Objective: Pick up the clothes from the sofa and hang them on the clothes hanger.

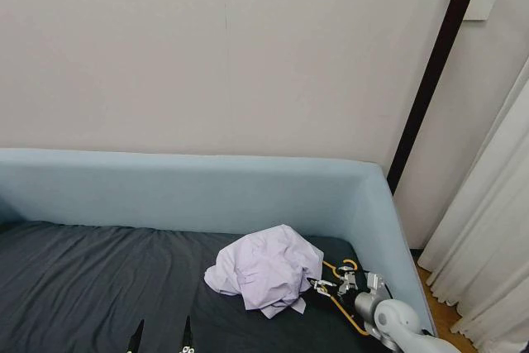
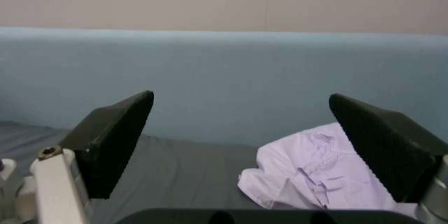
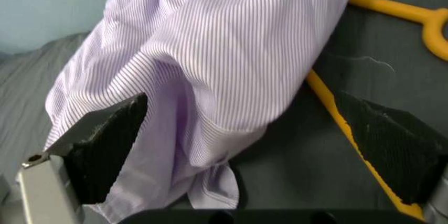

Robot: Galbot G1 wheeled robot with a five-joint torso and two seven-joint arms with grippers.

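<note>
Hanger (image 3: pixel 341 120): I see it partly; shirt (image 1: pixel 264 270) covers the rest.
Left gripper (image 1: pixel 162 341): bottom edge cuts it off.

Lilac shirt (image 1: pixel 264 274) crumpled on dark sofa seat (image 1: pixel 99 287). My right jaws, parted, at its edge, over yellow hanger (image 1: pixel 331 268).

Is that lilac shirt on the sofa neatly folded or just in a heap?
In a heap: the shirt lies bunched with loose folds on the sofa, partly over a yellow hanger.
</note>
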